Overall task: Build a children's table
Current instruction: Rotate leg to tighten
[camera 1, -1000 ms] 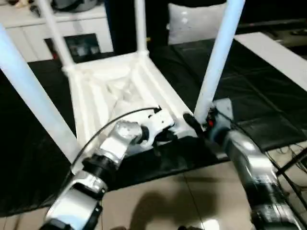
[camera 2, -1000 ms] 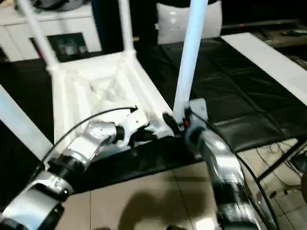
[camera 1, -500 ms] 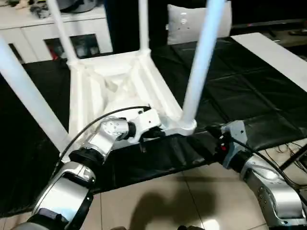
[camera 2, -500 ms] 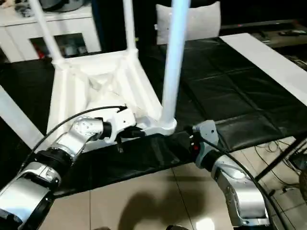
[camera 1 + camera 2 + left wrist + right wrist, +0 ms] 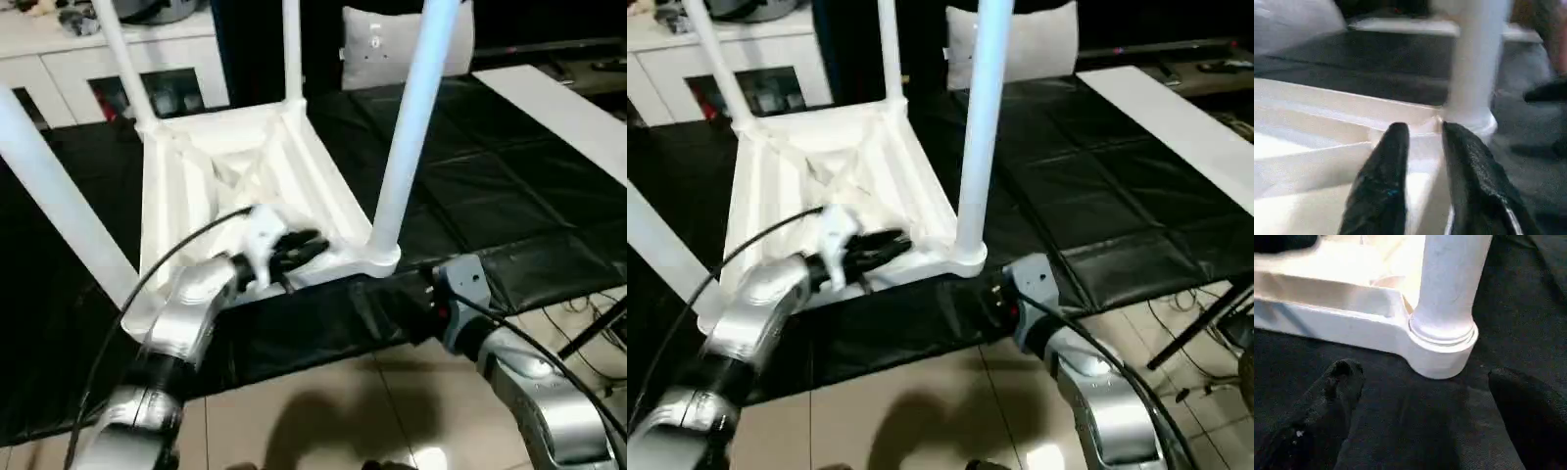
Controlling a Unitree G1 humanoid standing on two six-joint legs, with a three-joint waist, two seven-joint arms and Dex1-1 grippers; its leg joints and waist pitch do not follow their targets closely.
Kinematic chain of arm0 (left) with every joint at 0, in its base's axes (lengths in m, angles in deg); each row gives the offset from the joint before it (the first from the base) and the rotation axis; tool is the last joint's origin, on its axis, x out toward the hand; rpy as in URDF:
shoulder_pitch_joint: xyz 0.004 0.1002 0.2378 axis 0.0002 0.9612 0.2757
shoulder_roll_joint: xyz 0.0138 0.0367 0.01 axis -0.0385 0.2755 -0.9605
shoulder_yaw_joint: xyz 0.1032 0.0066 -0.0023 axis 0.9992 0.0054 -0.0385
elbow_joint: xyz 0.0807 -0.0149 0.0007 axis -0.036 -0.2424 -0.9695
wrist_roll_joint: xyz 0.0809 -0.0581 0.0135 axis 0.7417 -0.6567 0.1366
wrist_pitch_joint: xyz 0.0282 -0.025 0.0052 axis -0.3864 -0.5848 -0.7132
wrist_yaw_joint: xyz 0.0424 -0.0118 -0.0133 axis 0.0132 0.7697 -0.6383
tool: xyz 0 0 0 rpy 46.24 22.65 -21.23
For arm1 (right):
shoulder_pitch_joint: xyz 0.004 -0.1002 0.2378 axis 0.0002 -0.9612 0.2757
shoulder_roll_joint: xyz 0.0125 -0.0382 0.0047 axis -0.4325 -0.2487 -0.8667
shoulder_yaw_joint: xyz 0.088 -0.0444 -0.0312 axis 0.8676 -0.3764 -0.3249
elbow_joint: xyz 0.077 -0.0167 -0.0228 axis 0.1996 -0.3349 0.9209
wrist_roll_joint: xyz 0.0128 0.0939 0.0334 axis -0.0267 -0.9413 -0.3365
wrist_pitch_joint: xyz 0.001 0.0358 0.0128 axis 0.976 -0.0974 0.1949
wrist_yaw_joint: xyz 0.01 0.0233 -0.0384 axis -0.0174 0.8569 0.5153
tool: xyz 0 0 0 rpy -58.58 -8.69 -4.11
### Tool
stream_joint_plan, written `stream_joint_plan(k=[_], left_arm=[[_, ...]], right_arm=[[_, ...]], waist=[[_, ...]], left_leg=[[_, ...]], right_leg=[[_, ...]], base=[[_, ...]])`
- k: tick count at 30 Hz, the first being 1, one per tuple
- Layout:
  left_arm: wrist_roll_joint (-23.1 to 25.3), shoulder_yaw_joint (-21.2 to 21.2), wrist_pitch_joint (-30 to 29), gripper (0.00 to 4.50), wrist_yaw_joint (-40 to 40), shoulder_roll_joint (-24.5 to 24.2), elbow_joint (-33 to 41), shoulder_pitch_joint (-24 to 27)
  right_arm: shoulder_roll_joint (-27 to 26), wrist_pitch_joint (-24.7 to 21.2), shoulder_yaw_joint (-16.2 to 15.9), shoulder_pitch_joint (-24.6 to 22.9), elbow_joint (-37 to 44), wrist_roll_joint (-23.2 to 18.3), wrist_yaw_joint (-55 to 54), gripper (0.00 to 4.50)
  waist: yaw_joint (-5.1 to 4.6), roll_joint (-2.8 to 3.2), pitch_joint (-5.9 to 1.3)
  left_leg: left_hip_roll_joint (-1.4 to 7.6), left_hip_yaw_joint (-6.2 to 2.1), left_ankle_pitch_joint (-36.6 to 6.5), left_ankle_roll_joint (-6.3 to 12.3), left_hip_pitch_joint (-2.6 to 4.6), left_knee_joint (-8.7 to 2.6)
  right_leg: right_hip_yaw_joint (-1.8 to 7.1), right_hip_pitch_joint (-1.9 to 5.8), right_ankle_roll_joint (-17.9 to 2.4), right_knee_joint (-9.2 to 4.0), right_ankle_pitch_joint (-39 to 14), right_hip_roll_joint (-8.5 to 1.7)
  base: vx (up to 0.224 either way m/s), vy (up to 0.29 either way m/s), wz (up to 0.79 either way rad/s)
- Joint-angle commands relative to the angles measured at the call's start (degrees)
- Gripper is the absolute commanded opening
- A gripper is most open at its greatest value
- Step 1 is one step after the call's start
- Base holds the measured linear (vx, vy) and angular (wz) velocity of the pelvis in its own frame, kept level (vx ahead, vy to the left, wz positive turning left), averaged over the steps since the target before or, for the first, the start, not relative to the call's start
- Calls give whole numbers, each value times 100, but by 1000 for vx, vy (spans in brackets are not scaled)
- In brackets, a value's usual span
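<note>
The children's table lies upside down on the black mat, its white ribbed top facing up. All four white legs stand in the corner sockets; the near right leg rises from its round socket. My left gripper hovers over the top's near rim, its black fingers a narrow gap apart with nothing clamped. My right gripper sits low on the mat just in front of the near right socket. It is wide open and apart from the table.
The black mat covers a raised worktop under and to the right of the table. A white cabinet with dark glass doors and a white cushion stand behind. A white board lies at the right. Cables trail over the tiles.
My right gripper drew back from the near right leg's base and opened wider. My left gripper rose off the near rim and its fingers parted slightly. The camera did not shift.
</note>
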Motion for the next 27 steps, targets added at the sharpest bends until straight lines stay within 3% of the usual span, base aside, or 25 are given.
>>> stream_joint_plan(k=[1, 2, 3, 4, 5, 6, 7, 8, 9, 10, 11, 12, 13, 14, 15, 16, 17, 18, 19, 20, 21, 22, 24, 26, 27], left_arm=[[-3, -164, -234, 169, -552, 139, 629, 301], [61, -188, -405, 169, -824, 236, 880, 513], [85, -203, -560, 180, -976, 291, 1013, 623], [229, -214, -885, 184, -1313, 395, 1206, 832], [329, -175, -904, 195, -1403, 403, 1278, 909], [395, -139, -998, 195, -1515, 445, 1381, 1013], [413, -140, -1053, 216, -1605, 492, 1458, 1071], [411, -126, -1084, 216, -1663, 516, 1561, 1115], [407, -120, -1102, 224, -1695, 528, 1617, 1137], [396, -121, -1173, 229, -1768, 530, 1742, 1178], [401, -153, -1186, 238, -1848, 512, 1805, 1198], [407, -170, -1229, 252, -1919, 505, 1872, 1222], [405, -160, -1256, 260, -1918, 474, 1915, 1250], [390, -149, -1334, 266, -1926, 467, 1994, 1291], [387, -141, -1381, 284, -1932, 459, 2039, 1317], [441, -128, -1413, 284, -1973, 454, 2101, 1358], [503, -116, -1328, 295, -1990, 437, 2098, 1376], [503, -116, -1328, 295, -1990, 437, 2098, 1376], [545, -125, -1325, 308, -2036, 439, 2112, 1402], [544, -128, -1333, 321, -2041, 440, 2113, 1404], [527, -149, -1413, 321, -2110, 448, 2133, 1420], [512, -185, -1460, 329, -2205, 455, 2134, 1433], [507, -221, -1469, 346, -2267, 453, 2129, 1450], [460, -162, -1467, 360, -2146, 353, 2222, 1555], [455, -153, -1464, 371, -2124, 342, 2232, 1563]], right_arm=[[31, 52, -129, 81, -153, 93, 8, 450], [33, 115, -160, 115, -237, 87, 39, 450], [32, 154, -175, 133, -278, 81, 55, 450], [4, 249, -173, 165, -366, 45, 87, 450], [-16, 281, -166, 176, -399, 44, 84, 450], [-39, 320, -153, 191, -441, 40, 94, 450], [-56, 310, -153, 213, -472, 8, 138, 450], [-54, 297, -166, 244, -515, 7, 164, 450], [-52, 289, -174, 261, -539, 7, 178, 450], [-32, 223, -207, 327, -616, -46, 288, 450], [-28, 186, -217, 411, -723, -123, 406, 450], [-30, 187, -218, 458, -792, -172, 465, 450], [-75, 144, -169, 519, -900, -333, 589, 450], [-133, 159, -106, 590, -1051, -463, 671, 450], [-191, 216, -43, 675, -1236, -504, 653, 450], [-271, 419, 32, 821, -1577, -497, 594, 450], [-259, 501, 28, 840, -1663, -476, 614, 450], [-259, 501, 28, 840, -1663, -476, 614, 450], [-218, 456, 42, 746, -1511, -513, 637, 450], [-217, 448, 46, 736, -1492, -518, 633, 450], [-204, 348, 82, 660, -1323, -549, 599, 450], [-206, 253, 109, 622, -1186, -516, 497, 450], [-219, 218, 119, 628, -1104, -494, 435, 450], [-230, 270, 120, 682, -971, -569, 571, 450], [-228, 278, 116, 688, -965, -579, 588, 450]], waist=[[-25, 39, -346], [-177, 64, -331], [-208, 113, -305], [-322, 118, -243], [-369, 48, -227], [-371, -80, -230], [-220, -237, -215], [2, -431, -293], [60, -423, -285], [167, -446, -274], [192, -500, -306], [206, -473, -300], [240, -428, -285], [251, -325, -279], [207, -310, -275], [123, -86, -295], [-64, 6, -339], [-88, 40, -306], [-110, -11, -264], [-58, -120, -210], [-38, -163, -190], [-5, -229, -177], [-17, -244, -163], [-87, -244, -173], [-93, -234, -188]], left_leg=[[411, -513, -1437, 606, -146, -568], [653, -842, -1872, 669, -153, -702], [793, -1009, -2184, 713, -103, -832], [916, -1312, -2606, 929, 64, -981], [889, -1404, -2592, 1054, 142, -963], [636, -1463, -2287, 1298, 73, -891], [-120, -961, -1479, 1057, -358, -331], [-280, -479, -437, 604, -220, 385], [-234, -455, -163, 475, -350, 567], [-197, -420, -206, 409, -487, 756], [-147, -467, -494, 418, -680, 882], [-108, -486, -569, 355, -652, 907], [-39, -493, -602, 225, -502, 810], [32, -470, -478, 320, -410, 475], [77, -457, -302, 472, -372, 300], [307, -437, -67, 587, 22, -163], [880, -712, -347, 795, 146, -409], [956, -744, -682, 763, 128, -484], [821, -629, -1444, 575, 177, -479], [565, -417, -2206, 126, 201, -428], [440, -331, -2375, -31, 211, -391], [321, -248, -2302, -83, 240, -342], [275, -217, -1987, -15, 210, -336], [313, -262, -2008, -20, 148, -372], [324, -280, -2029, -20, 144, -379]], right_leg=[[57, 476, -354, -316, -2136, -411], [78, 495, -422, -98, -1587, -321], [118, 466, -464, 80, -1400, -236], [239, 282, -607, 426, -1461, -44], [345, 187, -742, 533, -1454, -16], [523, 223, -1268, 492, -1376, -68], [717, 405, -1460, -173, -1723, -558], [545, 439, -404, -547, -3023, -1052], [516, 471, 209, -559, -3405, -1189], [596, 449, 1151, -550, -3383, -1347], [628, 596, 1634, -374, -2735, -1500], [492, 591, 1657, -358, -2444, -1592], [321, 592, 1091, -436, -2115, -1624], [286, 708, 32, -425, -1980, -1315], [149, 752, -374, -411, -1846, -1139], [58, 555, -629, -292, -1643, -479], [141, 446, -528, 92, -1021, -252], [229, 448, -505, 183, -797, -278], [383, 384, -618, 99, -686, -343], [498, 383, -743, -180, -1403, -494], [532, 371, -739, -284, -1964, -526], [542, 366, -546, -411, -2978, -552], [520, 357, -134, -524, -3858, -542], [449, 369, 95, -568, -3911, -509], [437, 383, 102, -556, -3819, -516]], base=[[-12, -13, 24], [-10, -43, 50], [43, -82, 60], [43, -82, 60], [60, -137, 72], [-16, -179, 71], [-16, -179, 71], [-34, -202, 53], [-16, -183, 47], [-16, -183, 47], [-26, -111, 43], [-42, -32, 37], [-42, -32, 37], [-51, 14, 40], [-51, 50, 29], [-51, 50, 29], [-71, 73, 6], [-76, 68, -2], [-76, 68, -2], [-55, 40, 11], [0, 0, 0], [0, 0, 0], [-26, 5, 1], [0, 0, 0], [0, 0, 0]])
